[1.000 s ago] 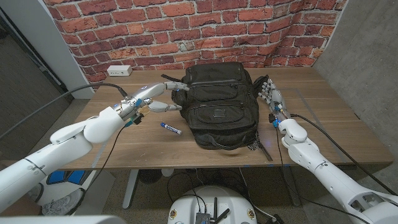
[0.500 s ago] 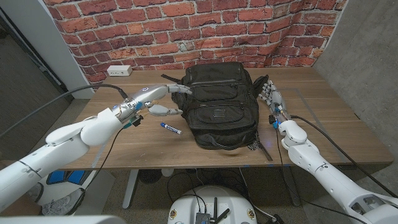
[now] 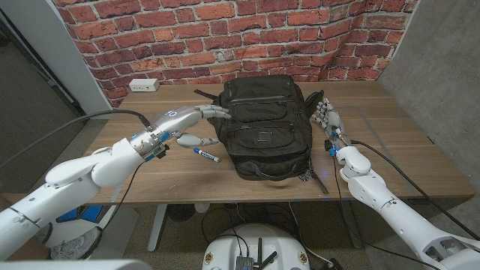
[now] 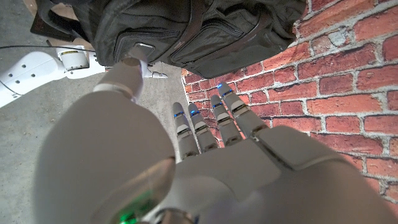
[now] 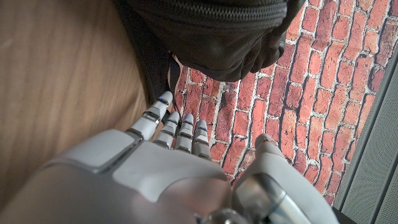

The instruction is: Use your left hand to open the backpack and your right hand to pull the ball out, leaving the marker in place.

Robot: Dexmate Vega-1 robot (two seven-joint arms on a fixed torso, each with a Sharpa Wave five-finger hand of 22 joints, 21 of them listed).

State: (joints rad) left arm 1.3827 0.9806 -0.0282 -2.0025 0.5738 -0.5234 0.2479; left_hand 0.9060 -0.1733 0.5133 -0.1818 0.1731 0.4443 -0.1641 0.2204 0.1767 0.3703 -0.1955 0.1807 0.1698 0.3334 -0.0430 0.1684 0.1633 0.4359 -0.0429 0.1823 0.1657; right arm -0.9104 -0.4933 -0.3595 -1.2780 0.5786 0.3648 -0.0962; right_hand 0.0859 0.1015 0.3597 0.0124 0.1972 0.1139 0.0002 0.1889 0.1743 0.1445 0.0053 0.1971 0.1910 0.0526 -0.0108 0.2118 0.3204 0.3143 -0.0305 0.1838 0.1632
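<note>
Your left hand (image 3: 182, 122) sits left of centre in the head view, fingers spread and extended, tips at the backpack's (image 3: 264, 127) upper left corner, gripping nothing. Your right hand (image 3: 327, 115) stands by the pack's right side, fingers apart, empty. The backpack lies mid-frame, zipped; judge it soft, limp fabric with some weight, best taken at a zipper pull, though none is clearly resolvable. Count: one backpack, one marker (image 3: 205, 155) lying on the table (image 3: 405, 142) just left of the pack.
</note>
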